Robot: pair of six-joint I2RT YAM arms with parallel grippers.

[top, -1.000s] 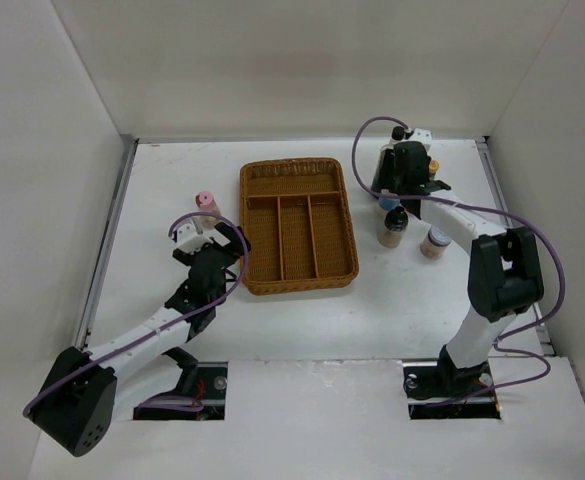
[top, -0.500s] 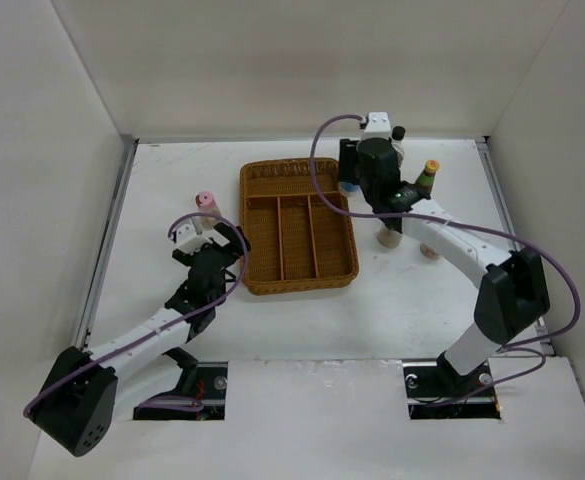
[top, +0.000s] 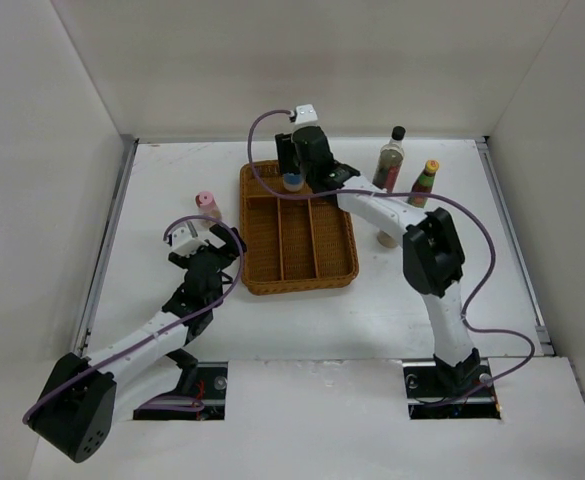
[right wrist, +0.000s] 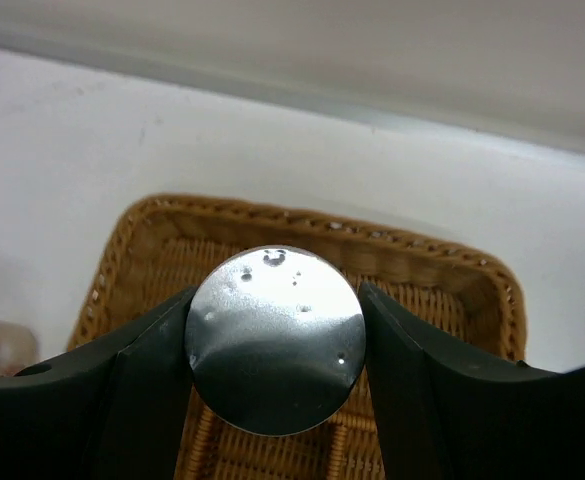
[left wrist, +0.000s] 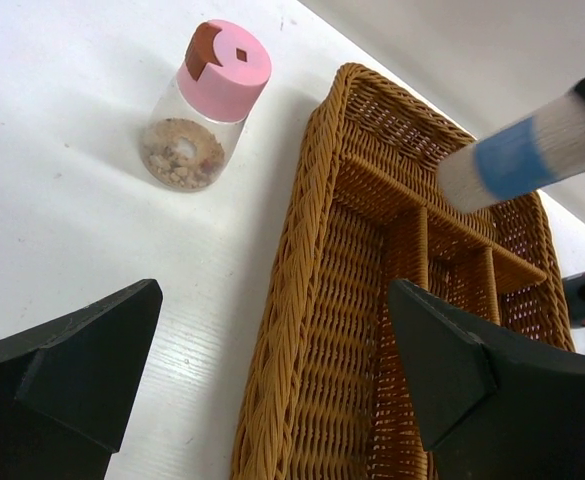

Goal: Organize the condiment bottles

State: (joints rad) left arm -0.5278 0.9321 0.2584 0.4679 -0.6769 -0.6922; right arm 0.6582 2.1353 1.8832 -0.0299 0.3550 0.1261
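My right gripper (top: 294,172) is shut on the grey-lidded blue-labelled jar (right wrist: 276,338) and holds it over the far cross compartment of the wicker tray (top: 255,232). The jar also shows in the left wrist view (left wrist: 532,155), tilted above the tray. The pink-lidded jar (top: 207,205) stands on the table left of the tray and shows in the left wrist view (left wrist: 207,110). My left gripper (top: 212,252) is open and empty over the tray's left rim (left wrist: 292,330). The tall dark bottle (top: 390,160) and yellow-capped bottle (top: 424,183) stand at the far right. One small jar (top: 385,239) is half hidden by the right arm.
The tray has one cross compartment at the far end and three long ones, all bare wicker (right wrist: 302,225). White walls close in the table on three sides. The right arm stretches across from right of the tray to its far end.
My right gripper has carried the grey-lidded jar leftward from the bottle group to above the tray's far compartment. The left arm has stayed almost still.
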